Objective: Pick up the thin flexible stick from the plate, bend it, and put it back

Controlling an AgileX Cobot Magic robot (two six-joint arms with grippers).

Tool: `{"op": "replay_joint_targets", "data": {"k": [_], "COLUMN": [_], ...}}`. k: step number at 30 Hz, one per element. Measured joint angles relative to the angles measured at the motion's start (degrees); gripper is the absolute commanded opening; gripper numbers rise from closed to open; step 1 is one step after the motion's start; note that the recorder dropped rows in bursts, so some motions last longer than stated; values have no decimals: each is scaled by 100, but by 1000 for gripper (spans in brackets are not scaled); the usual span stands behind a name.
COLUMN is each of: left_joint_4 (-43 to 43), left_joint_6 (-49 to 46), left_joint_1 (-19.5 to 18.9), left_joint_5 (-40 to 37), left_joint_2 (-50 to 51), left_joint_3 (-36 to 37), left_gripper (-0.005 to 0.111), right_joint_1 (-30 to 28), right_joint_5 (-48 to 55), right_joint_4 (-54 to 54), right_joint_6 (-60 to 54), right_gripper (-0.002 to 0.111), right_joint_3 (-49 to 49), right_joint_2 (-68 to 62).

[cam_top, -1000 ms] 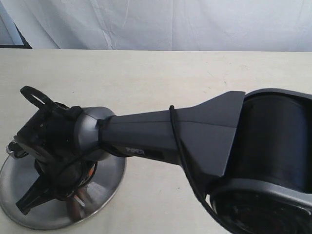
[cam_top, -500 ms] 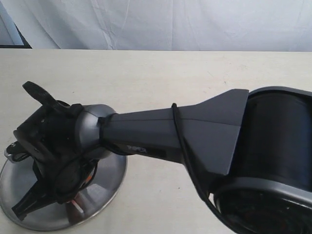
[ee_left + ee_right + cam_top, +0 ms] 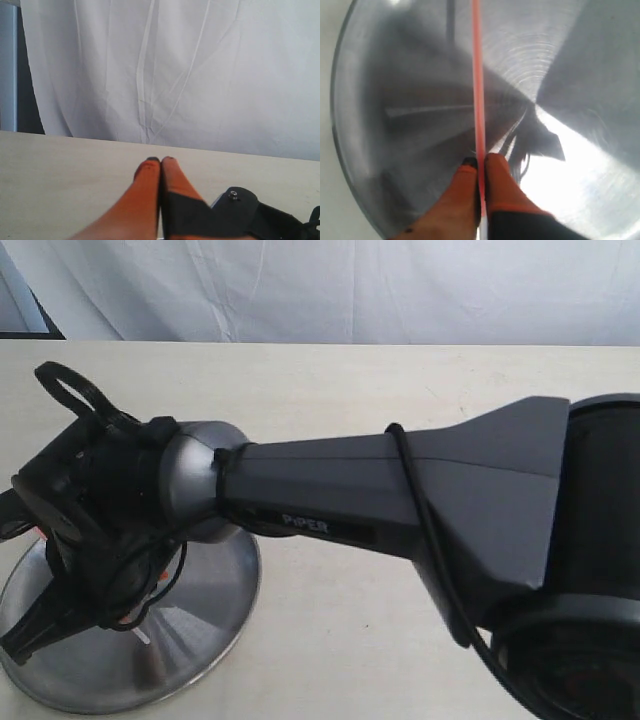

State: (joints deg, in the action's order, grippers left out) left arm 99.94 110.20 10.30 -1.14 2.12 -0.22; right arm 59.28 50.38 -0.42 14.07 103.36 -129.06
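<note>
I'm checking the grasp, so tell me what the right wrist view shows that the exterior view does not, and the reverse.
Only the right wrist view: the thin red-orange stick pinched in the shut right claw, running straight up and down in the view. Only the exterior view: the right arm reaching across the pale table, with the white curtain behind. Both: the shiny metal plate with the claw over it.
</note>
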Motion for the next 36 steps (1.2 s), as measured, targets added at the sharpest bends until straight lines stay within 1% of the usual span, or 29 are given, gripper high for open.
{"op": "replay_joint_targets", "data": {"k": [5, 12, 14, 18, 20, 21, 22, 23, 24, 26, 28, 32, 36], "left_joint_4": [0, 0, 0, 0, 0, -29, -530, -794, -1254, -1634, -2087, -2883, -2931], "left_joint_6": [0, 0, 0, 0, 17, 206, 614, 708, 823, 887, 923, 932, 932], "left_joint_1": [0, 0, 0, 0, 0, 0, 0, 0, 0, 0, 0, 0, 0], "left_joint_5": [0, 0, 0, 0, 0, 38, 293, 458, 827, 1275, 1754, 2087, 2317], "left_joint_2": [0, 0, 0, 0, 0, 0, 0, 0, 0, 0, 0, 0, 0], "left_joint_3": [0, 0, 0, 0, 0, 0, 0, 0, 0, 0, 0, 0, 0], "left_gripper": [0, 0, 0, 0, 0, 0, 0, 0, 0, 0, 0, 0, 0], "right_joint_1": [0, 0, 0, 0, 0, 0, 0, 0, 0, 0, 0, 0, 0], "right_joint_5": [58, 482, 389, -192, -384, -516, -704, -825, -1066, -1427, -2020, -2416, -2481], "right_joint_4": [-109, -862, -957, -863, -658, -564, -454, -412, -301, -144, 126, 370, 947], "right_joint_6": [7, 197, 219, 345, 368, 368, 368, 368, 368, 368, 368, 293, -148], "right_gripper": [-1, -1, -1, -1, -1, -1, -1, -1, -1, -1, -1, -1, -1], "right_joint_3": [0, -166, -618, -2202, -2658, -2836, -3079, -3208, -3405, -3621, -3778, -3814, -3814], "right_joint_2": [15, 631, 1022, 1982, 2366, 2544, 2839, 2977, 3157, 3373, 3529, 3570, 3570]}}
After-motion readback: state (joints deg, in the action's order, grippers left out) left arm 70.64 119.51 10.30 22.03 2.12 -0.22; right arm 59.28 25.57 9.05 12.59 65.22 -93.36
